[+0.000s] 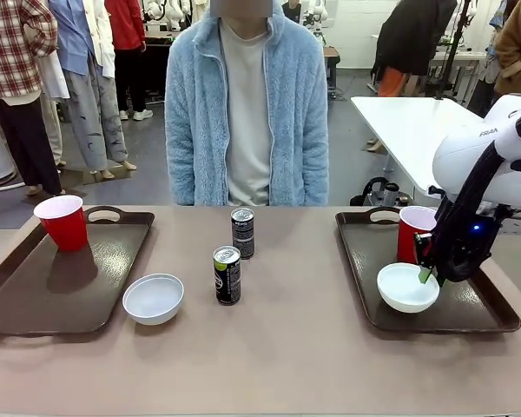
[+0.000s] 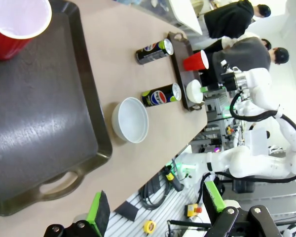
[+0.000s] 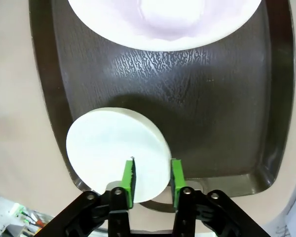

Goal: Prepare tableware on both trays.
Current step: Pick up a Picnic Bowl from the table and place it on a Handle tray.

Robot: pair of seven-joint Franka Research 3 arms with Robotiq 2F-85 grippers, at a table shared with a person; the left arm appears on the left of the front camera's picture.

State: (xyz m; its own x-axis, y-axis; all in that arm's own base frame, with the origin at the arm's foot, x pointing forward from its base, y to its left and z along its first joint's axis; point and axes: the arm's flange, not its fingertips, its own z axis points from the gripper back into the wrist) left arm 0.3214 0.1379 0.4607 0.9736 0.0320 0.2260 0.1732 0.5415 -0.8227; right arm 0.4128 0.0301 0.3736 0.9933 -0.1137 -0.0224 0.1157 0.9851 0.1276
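Trays: left tray point(image 1: 69, 287) well left of the near can point(image 1: 227, 274), right tray point(image 1: 482, 306) well right.
Right gripper point(image 3: 152, 165): over right tray; jaws slightly apart, astride right bowl's point(image 3: 108, 148) rim.
Left gripper point(image 2: 155, 200): raised, far from the can; jaws wide apart, empty.
Bowls: left bowl point(image 1: 153, 298) on table just left of the can; right bowl in right tray.
Cups: left cup point(image 1: 62, 222) in left tray; right cup point(image 1: 412, 233) in right tray.
Far can point(image 1: 242, 232): just behind the near can.

- Two brown trays: left tray point(image 1: 43, 291), right tray point(image 1: 365, 261)
- Two red cups: left cup point(image 1: 62, 222), right cup point(image 1: 412, 233)
- Two white bowls: table bowl point(image 1: 153, 298), tray bowl point(image 1: 406, 288)
- Two dark cans: near can point(image 1: 227, 274), far can point(image 1: 242, 233)
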